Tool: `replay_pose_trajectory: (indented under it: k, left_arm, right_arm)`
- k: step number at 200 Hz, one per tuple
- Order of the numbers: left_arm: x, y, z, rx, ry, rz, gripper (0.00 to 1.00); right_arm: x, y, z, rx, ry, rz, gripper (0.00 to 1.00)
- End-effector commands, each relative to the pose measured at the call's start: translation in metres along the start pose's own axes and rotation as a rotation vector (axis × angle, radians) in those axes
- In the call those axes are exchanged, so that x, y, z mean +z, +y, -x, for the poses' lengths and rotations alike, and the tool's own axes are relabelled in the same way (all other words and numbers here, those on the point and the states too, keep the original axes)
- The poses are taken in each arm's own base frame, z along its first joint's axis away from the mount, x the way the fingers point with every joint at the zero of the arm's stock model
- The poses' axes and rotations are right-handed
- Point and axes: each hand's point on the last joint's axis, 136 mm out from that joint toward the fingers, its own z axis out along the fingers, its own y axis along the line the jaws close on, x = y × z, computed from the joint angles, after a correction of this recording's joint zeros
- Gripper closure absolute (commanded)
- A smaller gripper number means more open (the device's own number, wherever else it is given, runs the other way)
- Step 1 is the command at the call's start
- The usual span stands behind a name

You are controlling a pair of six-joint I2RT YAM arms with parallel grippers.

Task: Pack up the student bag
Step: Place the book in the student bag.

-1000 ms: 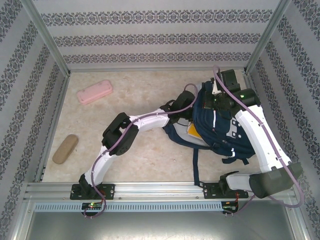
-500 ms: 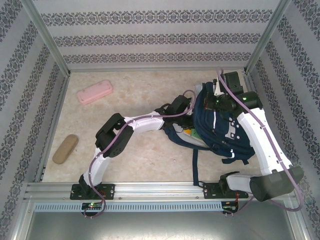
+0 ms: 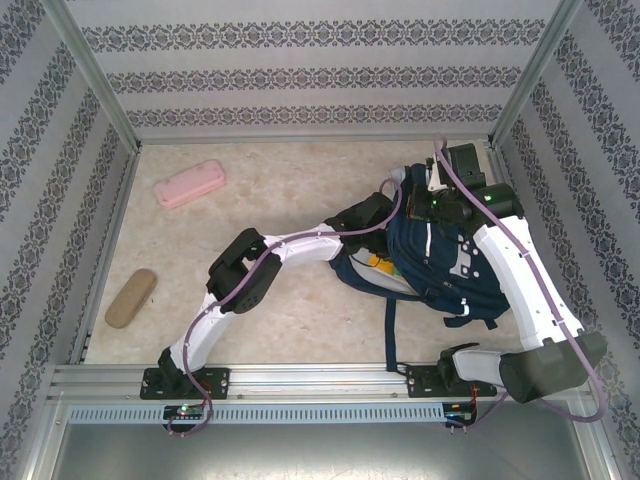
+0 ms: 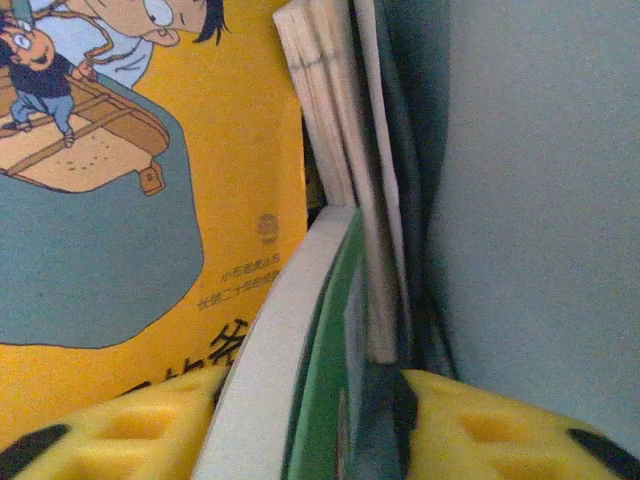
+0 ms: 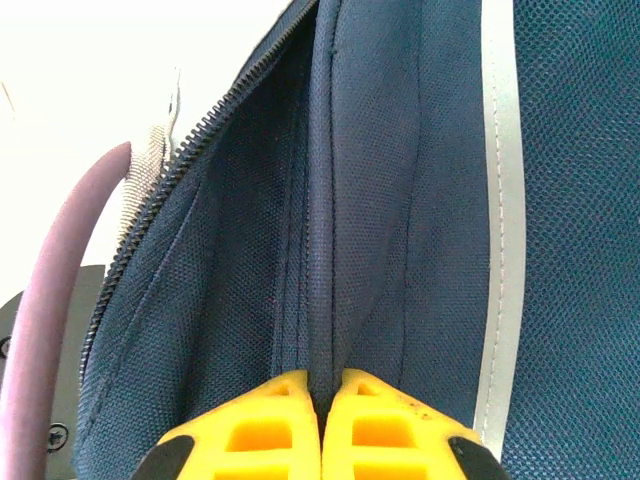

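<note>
**Position of the task's thing.** The student bag (image 3: 440,265) lies on the right half of the worktop (image 3: 290,310), its mouth turned toward the centre.

**Right hand.** The right hand (image 5: 322,425) is pinched tight on a seam fold of navy fabric just beside the zip (image 5: 200,150), holding the mouth up and apart.

**Left hand.** The left hand (image 4: 315,445) is deep in the compartment. A green book (image 4: 325,330) with a pale edge stands between its yellow pads (image 4: 130,440). A yellow picture book (image 4: 150,200) and further page edges are packed alongside, against the grey lining (image 4: 540,200).

**Change noted.** A second ago a broad patch of yellow cover lay exposed at the mouth. Now only a sliver of yellow and green shows in the overhead view, and the left forearm has pushed further in. The pads appear spread, but contact with the green book cannot be confirmed, so whether it is still gripped or let go cannot be told.

**Assessment.** The book looks seated, and this insertion is judged nearly complete. The next move would be a straight withdrawal, with a risk of dragging a book back out.

**Outstanding.** A pink pencil case (image 3: 188,184) and a tan pouch (image 3: 131,297) lie well apart on the left of the worktop, not yet packed.
</note>
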Motion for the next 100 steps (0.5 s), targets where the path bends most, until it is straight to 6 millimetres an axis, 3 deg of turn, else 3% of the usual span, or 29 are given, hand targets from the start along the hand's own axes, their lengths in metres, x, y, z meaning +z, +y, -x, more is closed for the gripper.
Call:
replay_pose_trajectory:
  k: [1, 47, 100]
  left_arm:
    - [-0.006, 0.005, -0.015, 0.023, 0.026, 0.06, 0.4]
    - [-0.069, 0.002, 0.009, 0.033, -0.078, 0.104, 0.29]
    - [-0.161, 0.038, 0.022, -0.027, -0.226, 0.246, 0.25]
  right_arm:
    - [-0.026, 0.03, 0.033, -0.021, -0.16, 0.139, 1.0]
    - [-0.022, 0.028, 0.03, -0.012, -0.159, 0.15, 1.0]
    - [-0.01, 0.033, 0.026, 0.003, -0.142, 0.191, 1.0]
